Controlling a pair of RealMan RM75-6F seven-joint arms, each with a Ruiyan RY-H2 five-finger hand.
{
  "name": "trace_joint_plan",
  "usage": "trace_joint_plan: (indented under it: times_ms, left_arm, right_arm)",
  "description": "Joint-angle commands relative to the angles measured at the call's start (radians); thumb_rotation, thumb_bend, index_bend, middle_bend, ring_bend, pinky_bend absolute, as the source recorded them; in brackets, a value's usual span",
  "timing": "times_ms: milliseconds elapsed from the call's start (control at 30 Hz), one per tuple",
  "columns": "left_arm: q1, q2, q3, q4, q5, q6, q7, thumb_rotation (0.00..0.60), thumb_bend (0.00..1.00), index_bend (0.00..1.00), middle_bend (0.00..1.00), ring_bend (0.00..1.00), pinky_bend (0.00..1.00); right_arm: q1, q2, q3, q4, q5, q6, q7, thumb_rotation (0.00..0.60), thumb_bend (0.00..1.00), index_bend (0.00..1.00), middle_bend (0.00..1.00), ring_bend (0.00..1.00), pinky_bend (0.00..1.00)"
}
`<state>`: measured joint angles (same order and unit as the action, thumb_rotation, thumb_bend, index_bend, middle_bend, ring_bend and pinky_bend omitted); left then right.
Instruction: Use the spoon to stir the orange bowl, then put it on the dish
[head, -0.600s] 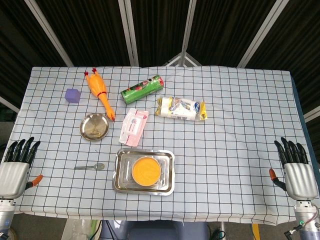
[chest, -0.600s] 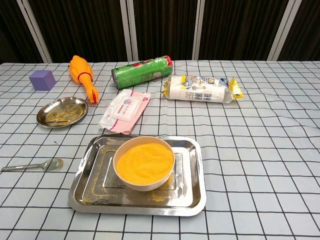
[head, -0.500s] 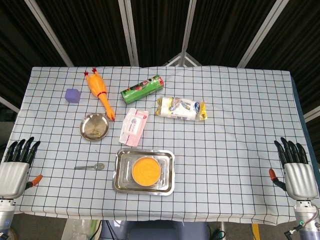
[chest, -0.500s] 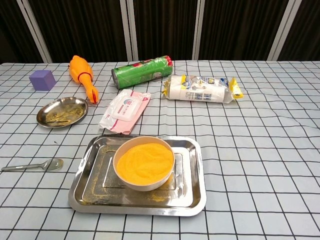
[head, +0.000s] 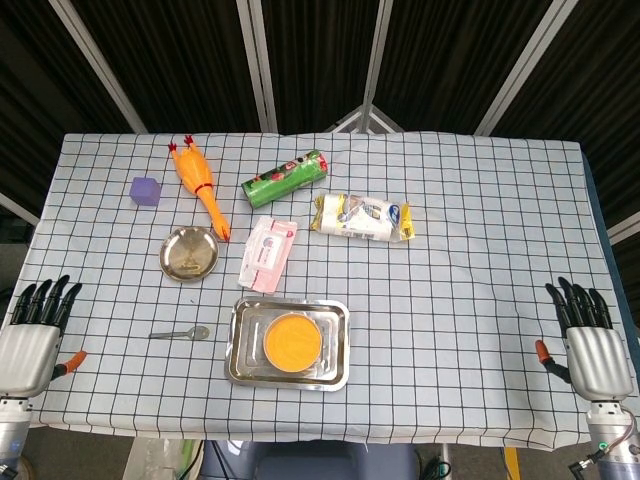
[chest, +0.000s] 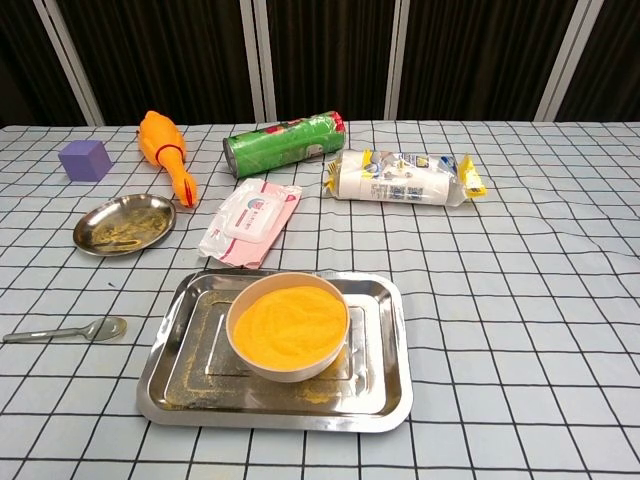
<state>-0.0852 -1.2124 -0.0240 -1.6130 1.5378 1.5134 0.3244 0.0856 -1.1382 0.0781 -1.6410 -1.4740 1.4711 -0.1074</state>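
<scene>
Spoon (chest: 68, 330): lying flat on the checked tablecloth (head: 480, 220), handle pointing toward the table's left edge, bowl end facing the steel tray (chest: 385, 375) but sitting apart from it. No hand is touching it.

Orange bowl (chest: 288, 325): sitting inside the tray, filled with orange powder; scattered grains are showing on the tray floor around it.

Dish (chest: 124, 223): a small round steel plate resting beyond the spoon, carrying a few orange crumbs and lying just beside the head of the rubber chicken (head: 199, 185).

Left hand (head: 32, 340): hovering at the near-left edge of the table in the head view, fingers extended and spread, grasping nothing, well apart from the spoon.

Right hand (head: 586, 340): hovering at the near-right edge, fingers likewise extended and spread, empty. Neither hand is appearing in the chest view.

Other items: a purple cube (chest: 84, 159) is standing left of the chicken; a green canister (chest: 285, 143) is lying on its side at the far centre; a pink wipes packet (chest: 251, 221) is lying between the canister and the tray; a white snack bag (chest: 400, 177) is lying to the right of the canister.
</scene>
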Motion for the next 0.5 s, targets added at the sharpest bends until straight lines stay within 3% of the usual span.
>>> trace_joint_plan:
  times_ms: [33, 100, 300, 500]
  left_arm:
    - [-0.001, 0.0, 0.001, -0.005, -0.007, -0.006, 0.002, 0.6, 0.1, 0.0, 0.0, 0.0, 0.0]
    - [-0.002, 0.001, 0.001, -0.015, -0.017, -0.017, 0.001, 0.6, 0.11, 0.03, 0.0, 0.0, 0.0]
    - [-0.027, -0.007, -0.012, -0.068, -0.115, -0.112, 0.0, 0.6, 0.23, 0.27, 0.0, 0.0, 0.0]
    - [-0.063, -0.05, -0.027, -0.091, -0.211, -0.185, 0.1, 0.6, 0.37, 0.41, 0.04, 0.0, 0.0]
  right_arm:
    - [0.0, 0.001, -0.001, -0.003, 0.001, -0.002, 0.003, 0.6, 0.4, 0.0, 0.0, 0.0, 0.0]
    - [0.0, 0.003, -0.002, -0.006, 0.0, -0.002, 0.005, 0.6, 0.4, 0.0, 0.0, 0.0, 0.0]
    - [-0.001, 0.006, -0.006, -0.012, -0.001, -0.006, 0.013, 0.6, 0.4, 0.0, 0.0, 0.0, 0.0]
    - [0.0, 0.007, -0.009, -0.014, -0.007, -0.008, 0.021, 0.6, 0.4, 0.0, 0.0, 0.0, 0.0]
